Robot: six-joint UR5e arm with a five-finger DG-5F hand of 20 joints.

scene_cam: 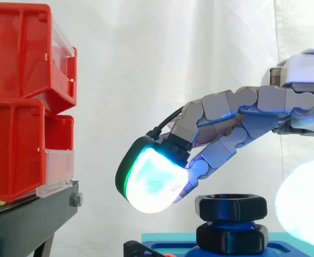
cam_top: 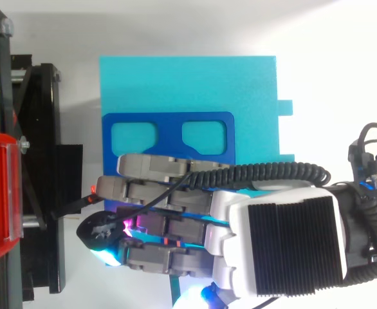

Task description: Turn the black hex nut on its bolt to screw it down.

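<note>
Hand (cam_top: 285,241) hovered over black hex nut (scene_cam: 230,206), fingers loosely extended, gripping nothing. Nut sat just above second black hex piece (scene_cam: 231,238), on blue plate (cam_top: 169,138) atop cyan block (cam_top: 188,84). Glowing fingertip pad (scene_cam: 151,179) hung left of nut, apart from it. Another glowing pad (scene_cam: 301,206) hung to nut's right, also apart. From above, hand covered nut. Red bins (scene_cam: 17,59) on black stand (scene_cam: 34,219) stood well left of nut, white curtain (scene_cam: 162,53) behind.

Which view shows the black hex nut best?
The side view: the black hex nut stands in clear profile just below the hand. In the top view the hand lies over that spot.
</note>
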